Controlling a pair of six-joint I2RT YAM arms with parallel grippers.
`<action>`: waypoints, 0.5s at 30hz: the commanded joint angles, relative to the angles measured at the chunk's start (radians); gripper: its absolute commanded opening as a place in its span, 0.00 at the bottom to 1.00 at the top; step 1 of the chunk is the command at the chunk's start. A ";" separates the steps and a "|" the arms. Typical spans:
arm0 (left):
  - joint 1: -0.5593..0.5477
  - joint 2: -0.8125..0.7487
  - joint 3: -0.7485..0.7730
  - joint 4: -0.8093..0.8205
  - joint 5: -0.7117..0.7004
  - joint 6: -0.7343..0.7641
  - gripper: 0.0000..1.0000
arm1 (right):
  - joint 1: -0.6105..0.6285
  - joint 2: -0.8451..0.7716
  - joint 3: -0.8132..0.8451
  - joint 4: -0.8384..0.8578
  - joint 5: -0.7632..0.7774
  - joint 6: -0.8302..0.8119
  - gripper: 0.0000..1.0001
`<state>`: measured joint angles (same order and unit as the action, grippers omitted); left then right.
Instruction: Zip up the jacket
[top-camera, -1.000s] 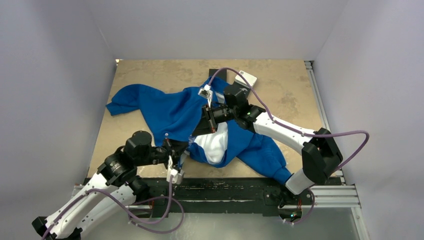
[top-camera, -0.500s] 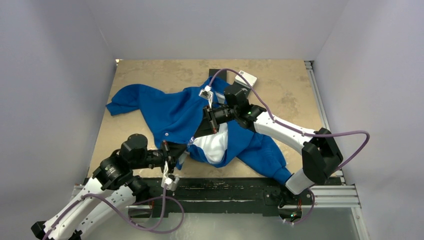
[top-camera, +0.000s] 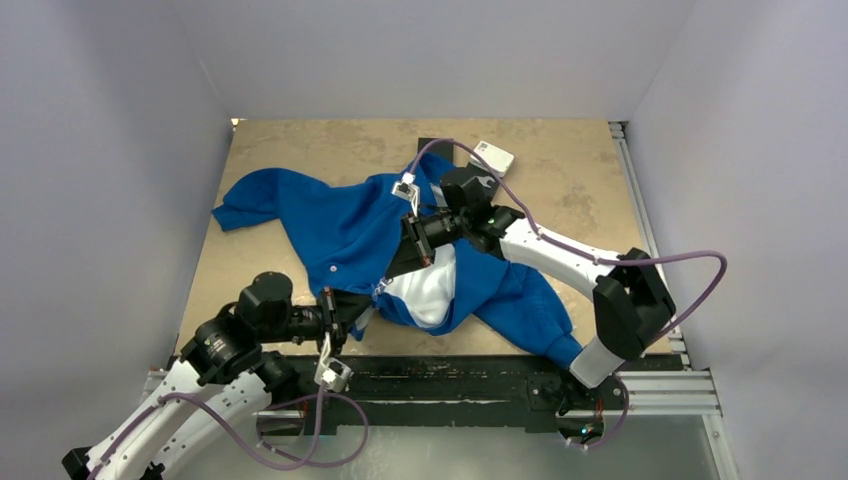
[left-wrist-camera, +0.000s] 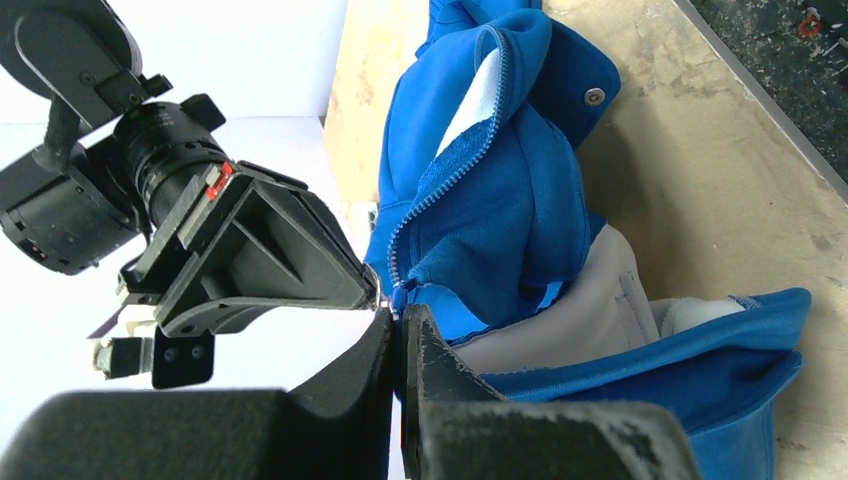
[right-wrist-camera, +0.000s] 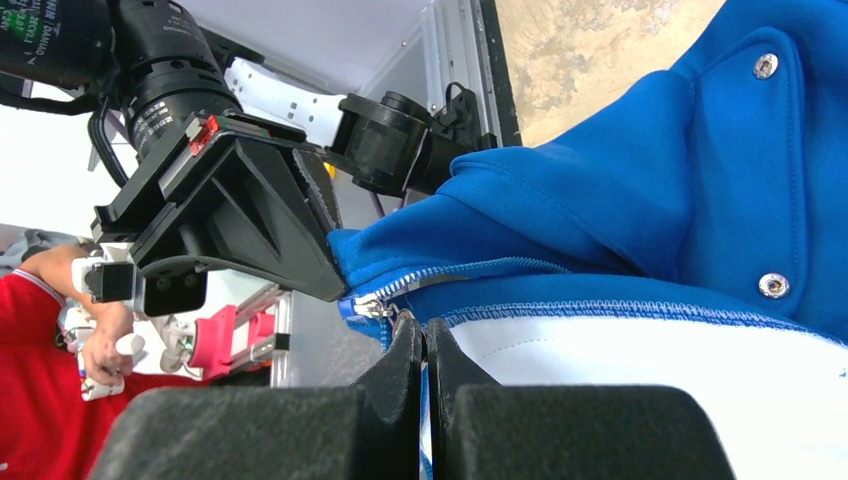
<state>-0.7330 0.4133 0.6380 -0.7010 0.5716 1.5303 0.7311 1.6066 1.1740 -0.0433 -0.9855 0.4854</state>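
Note:
The royal-blue jacket (top-camera: 335, 225) lies crumpled across the tan table, its white lining (top-camera: 428, 290) showing near the front edge. My left gripper (top-camera: 368, 298) is shut on the jacket's bottom edge just below the zipper's foot (left-wrist-camera: 402, 318). My right gripper (top-camera: 392, 268) points down at the same spot. It is shut on the small metal pull (right-wrist-camera: 422, 332) beside the silvery slider (right-wrist-camera: 375, 305). The two grippers' tips almost touch. In the left wrist view a single row of zipper teeth (left-wrist-camera: 440, 190) runs up the fold of the jacket (left-wrist-camera: 520, 200).
A small white box (top-camera: 493, 155) lies at the back of the table beside a dark patch (top-camera: 436, 146). A black rail (top-camera: 450, 378) runs along the near edge. White walls close in both sides. In the right wrist view a person in red (right-wrist-camera: 40, 340) is beyond the table.
My left arm has shifted slightly, its gripper turning. My right arm's elbow has shifted a little left. Both grips have held in place.

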 joint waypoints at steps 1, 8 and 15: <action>-0.004 -0.030 0.060 -0.070 0.119 0.034 0.00 | -0.038 0.035 0.068 -0.010 0.084 -0.064 0.00; -0.004 -0.063 0.053 -0.102 0.104 0.025 0.00 | -0.044 0.061 0.115 -0.083 0.133 -0.141 0.00; -0.004 -0.077 0.036 -0.081 0.102 0.000 0.00 | -0.033 0.065 0.127 -0.065 0.165 -0.152 0.00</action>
<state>-0.7353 0.3412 0.6472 -0.7944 0.6216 1.5372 0.6827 1.6714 1.2499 -0.1143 -0.8524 0.3725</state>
